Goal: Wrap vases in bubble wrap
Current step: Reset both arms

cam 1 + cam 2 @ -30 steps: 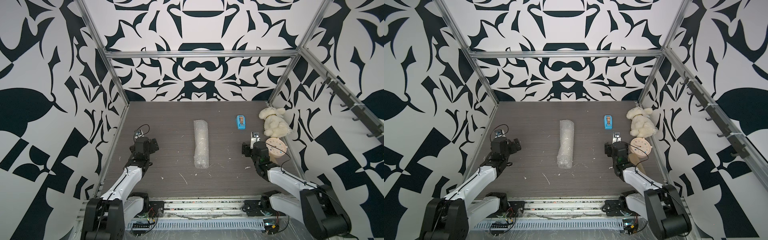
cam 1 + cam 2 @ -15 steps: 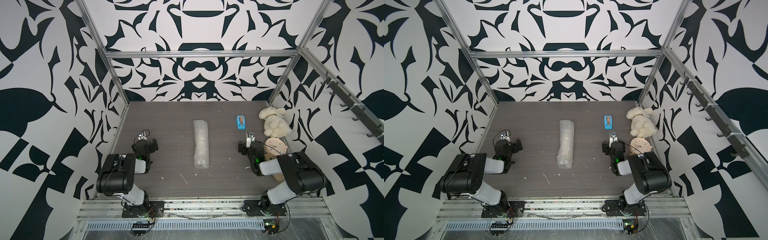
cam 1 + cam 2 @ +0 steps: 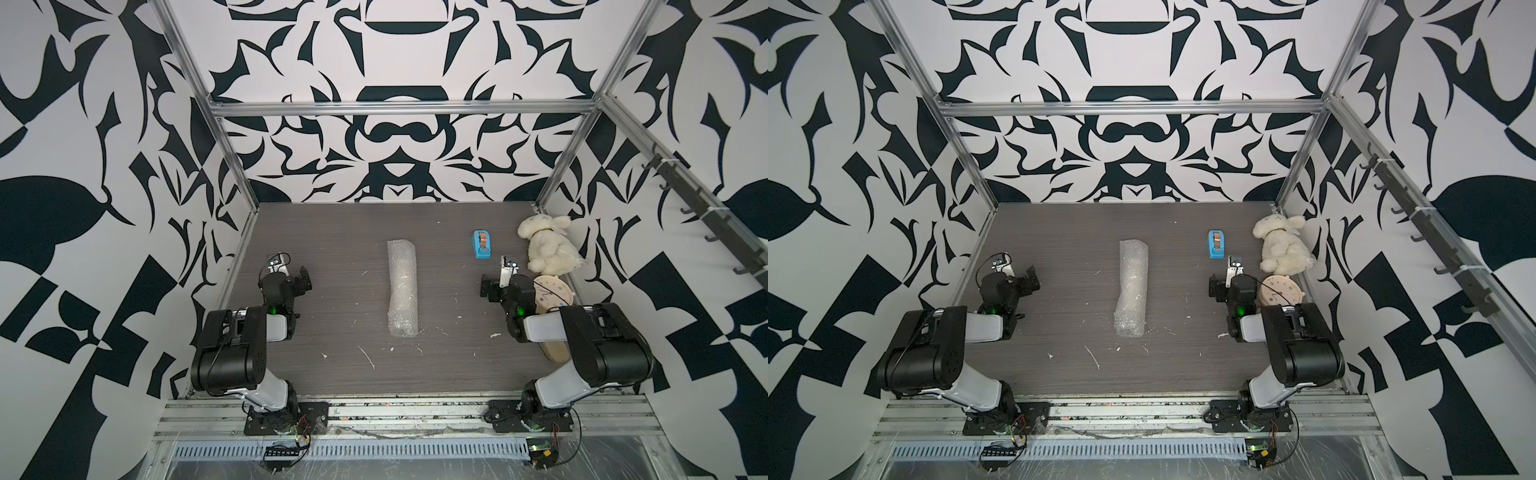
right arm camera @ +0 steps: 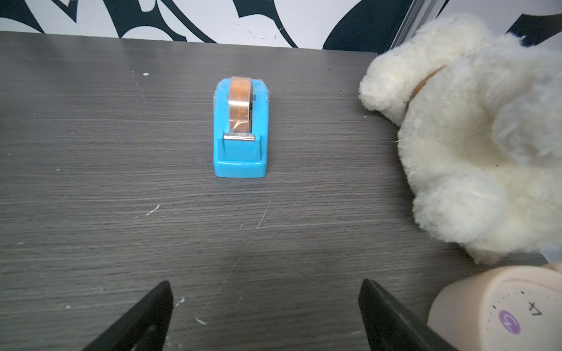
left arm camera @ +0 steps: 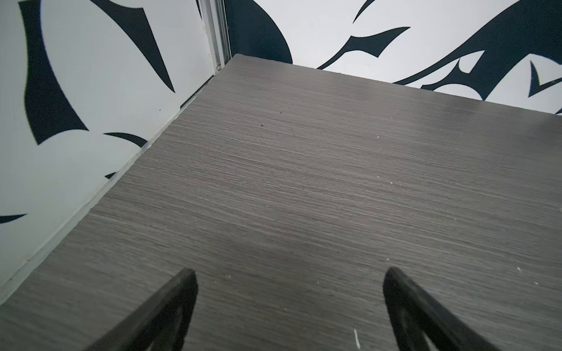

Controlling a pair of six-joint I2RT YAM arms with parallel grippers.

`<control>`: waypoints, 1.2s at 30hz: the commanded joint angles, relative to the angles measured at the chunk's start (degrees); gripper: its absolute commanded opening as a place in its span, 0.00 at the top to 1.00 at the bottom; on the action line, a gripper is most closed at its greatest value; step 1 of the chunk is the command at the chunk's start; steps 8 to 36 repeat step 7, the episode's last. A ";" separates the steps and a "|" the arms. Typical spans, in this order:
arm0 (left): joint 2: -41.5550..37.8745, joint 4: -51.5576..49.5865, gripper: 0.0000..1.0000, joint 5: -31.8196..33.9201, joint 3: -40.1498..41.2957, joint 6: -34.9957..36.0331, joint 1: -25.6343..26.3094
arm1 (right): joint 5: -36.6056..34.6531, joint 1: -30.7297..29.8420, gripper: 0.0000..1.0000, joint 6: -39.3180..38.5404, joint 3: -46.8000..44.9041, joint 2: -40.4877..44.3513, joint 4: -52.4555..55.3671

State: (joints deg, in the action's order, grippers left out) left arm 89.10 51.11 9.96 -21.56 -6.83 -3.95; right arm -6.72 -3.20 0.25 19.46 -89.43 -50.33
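Plainly, in both top views the bubble wrap [image 3: 402, 286] [image 3: 1133, 286] lies as a loose roll mid-desk. No tape shows on it, so it could spring open, or roll if nudged. The vase cannot be made out, apart from a pale mass inside. The roll sits between the left gripper [image 3: 291, 277] and the right gripper [image 3: 500, 286], well apart from both.

The left wrist view shows wide-spread, empty jaws over bare desk [image 5: 334, 182], with no roll in sight.

The right wrist view shows empty jaws spread toward the tape dispenser [image 4: 240, 127]. The plush bunny [image 4: 471, 136] and the clock [image 4: 498, 316] sit close beside, easy to knock.
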 commanded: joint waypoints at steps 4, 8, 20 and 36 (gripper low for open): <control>-0.62 -0.31 0.01 -0.82 -0.07 -0.29 -0.01 | 1.70 -0.22 0.01 0.34 1.67 0.43 -0.12; -0.72 -0.22 0.00 -0.89 -0.06 -0.29 -0.05 | 2.07 -0.21 0.01 -0.09 0.95 1.01 -0.56; -0.72 -0.22 0.00 -0.89 -0.06 -0.29 -0.05 | 2.07 -0.21 0.01 -0.09 0.95 1.01 -0.56; -0.72 -0.22 0.00 -0.89 -0.06 -0.29 -0.05 | 2.07 -0.21 0.01 -0.09 0.95 1.01 -0.56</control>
